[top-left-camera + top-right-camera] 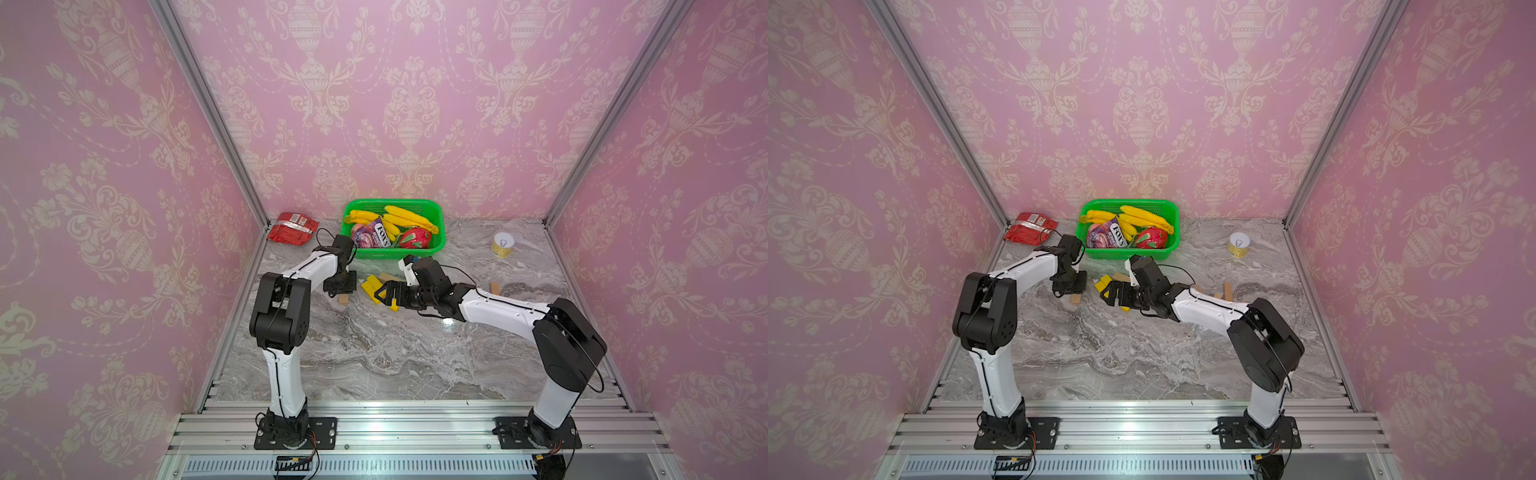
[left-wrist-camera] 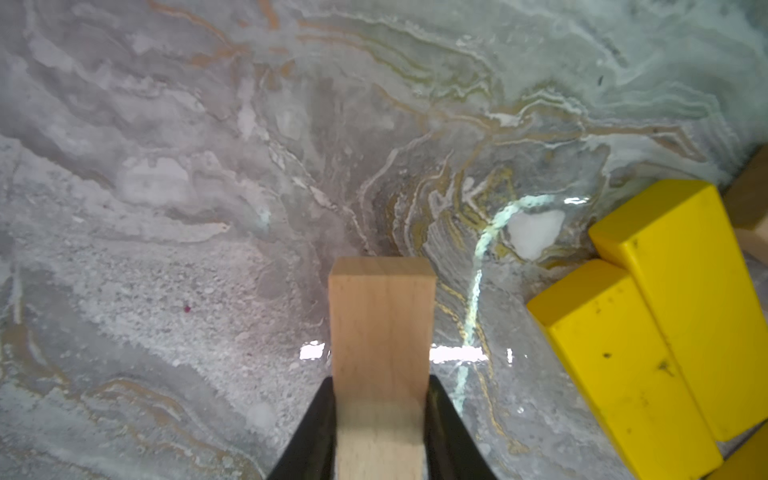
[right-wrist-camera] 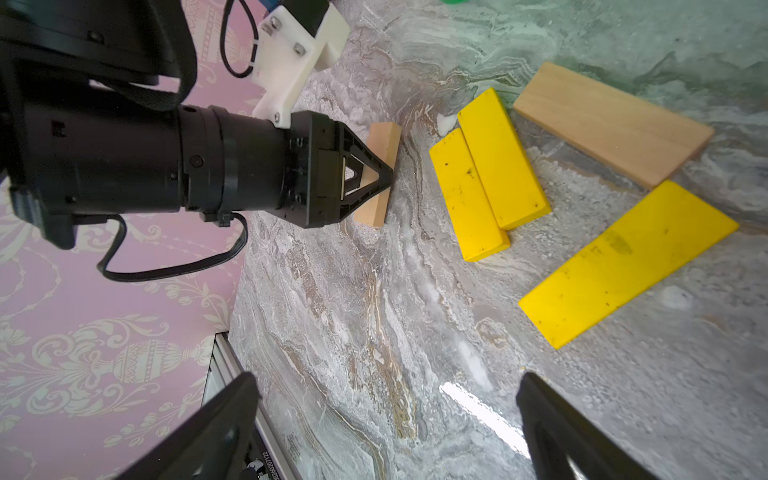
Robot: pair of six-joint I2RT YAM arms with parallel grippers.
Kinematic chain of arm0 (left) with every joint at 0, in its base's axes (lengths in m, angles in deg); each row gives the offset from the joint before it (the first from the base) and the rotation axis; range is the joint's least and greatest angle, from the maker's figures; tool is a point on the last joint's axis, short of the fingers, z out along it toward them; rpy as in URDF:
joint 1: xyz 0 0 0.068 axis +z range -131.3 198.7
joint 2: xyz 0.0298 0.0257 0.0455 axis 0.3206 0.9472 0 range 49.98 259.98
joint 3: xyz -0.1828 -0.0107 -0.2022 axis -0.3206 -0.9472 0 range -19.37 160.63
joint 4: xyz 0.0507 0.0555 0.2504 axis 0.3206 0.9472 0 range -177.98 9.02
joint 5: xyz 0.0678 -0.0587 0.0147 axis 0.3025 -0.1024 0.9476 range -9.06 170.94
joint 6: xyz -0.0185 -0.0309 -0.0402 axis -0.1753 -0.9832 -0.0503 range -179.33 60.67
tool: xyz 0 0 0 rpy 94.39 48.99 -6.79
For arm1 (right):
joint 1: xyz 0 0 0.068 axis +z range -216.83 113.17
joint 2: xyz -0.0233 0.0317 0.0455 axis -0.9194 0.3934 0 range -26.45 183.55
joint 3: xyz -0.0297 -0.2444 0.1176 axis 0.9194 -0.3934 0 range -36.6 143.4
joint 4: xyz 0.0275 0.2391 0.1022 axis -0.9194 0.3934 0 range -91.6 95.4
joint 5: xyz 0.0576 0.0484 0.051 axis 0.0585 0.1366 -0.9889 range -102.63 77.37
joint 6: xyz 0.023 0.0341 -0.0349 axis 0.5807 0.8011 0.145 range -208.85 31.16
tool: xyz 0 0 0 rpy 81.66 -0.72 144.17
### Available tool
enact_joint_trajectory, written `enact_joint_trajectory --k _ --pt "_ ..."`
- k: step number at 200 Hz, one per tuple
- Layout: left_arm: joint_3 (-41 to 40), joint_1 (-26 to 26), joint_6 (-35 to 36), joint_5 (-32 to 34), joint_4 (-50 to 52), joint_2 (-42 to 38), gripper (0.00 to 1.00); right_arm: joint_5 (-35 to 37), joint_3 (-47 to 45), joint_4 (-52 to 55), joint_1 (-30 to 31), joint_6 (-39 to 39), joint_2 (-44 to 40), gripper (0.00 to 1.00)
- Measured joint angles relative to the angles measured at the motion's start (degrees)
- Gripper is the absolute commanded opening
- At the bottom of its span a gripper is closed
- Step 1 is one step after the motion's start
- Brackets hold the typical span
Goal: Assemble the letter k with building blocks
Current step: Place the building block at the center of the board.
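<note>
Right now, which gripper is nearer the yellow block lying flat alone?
Right. The right gripper hangs open right by the flat yellow block; the left gripper, shut on a tan block, sits just left of the yellow pair.

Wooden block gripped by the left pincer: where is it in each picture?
In a top view: wooden block, just left of the yellow pair.
In a top view: same spot, left of the pair.
Left wrist: sticking out of the left pincer clamping it.
Right wrist: behind that pincer's tip.
Shared landmark: the yellow pair, two blocks side by side.
</note>
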Motion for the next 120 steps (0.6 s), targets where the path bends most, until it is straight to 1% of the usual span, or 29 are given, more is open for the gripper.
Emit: enact_joint_trajectory --k 120 --pt "0.5 0.0 1.1 -0.2 -0.2 1.1 0.0 -0.6 0.0 -0.9 -1.3 0.2 0.2 1.0"
